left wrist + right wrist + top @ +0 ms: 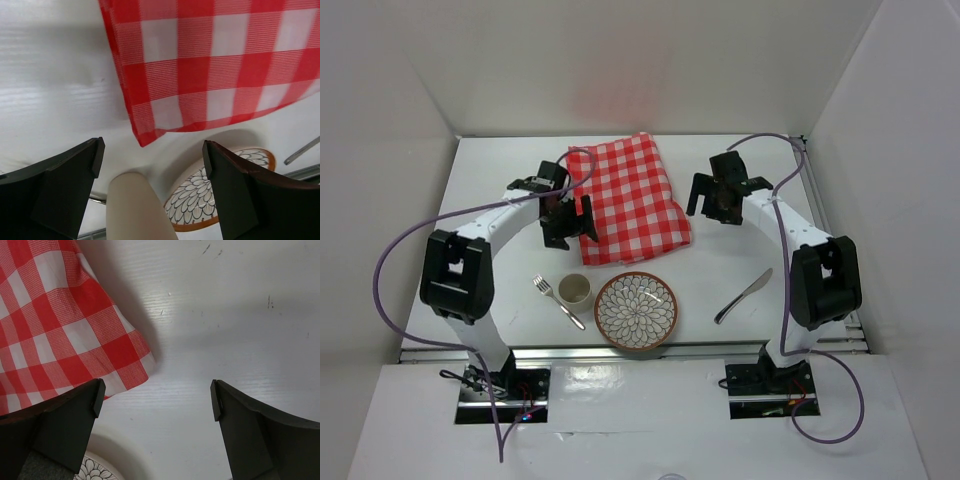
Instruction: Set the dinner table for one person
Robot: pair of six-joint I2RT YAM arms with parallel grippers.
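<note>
- My left gripper (570, 218) hangs beside the left edge of the checked cloth (632, 198), close to its near-left corner. The jaws are spread wide with nothing between them.
- My right gripper (720, 200) hangs just off the cloth's right edge, above bare tabletop. It too is released and empty.
- The dinner table (490, 190) lies under the cloth and reaches well beyond it on every side but the far one. The cloth lies flat on it, slightly skewed.
- The plate (636, 311), petal-patterned with a brown rim, sits on the table just nearer to me than the cloth's near edge.
- The cup (574, 290) stands upright nearer to me than the cloth's near-left corner.
- The fork (558, 301) lies further to the left of that corner, close by the cup.
- The knife (743, 296) lies nearer to me and to the right of the cloth's near-right corner, well apart from the cloth.
</note>
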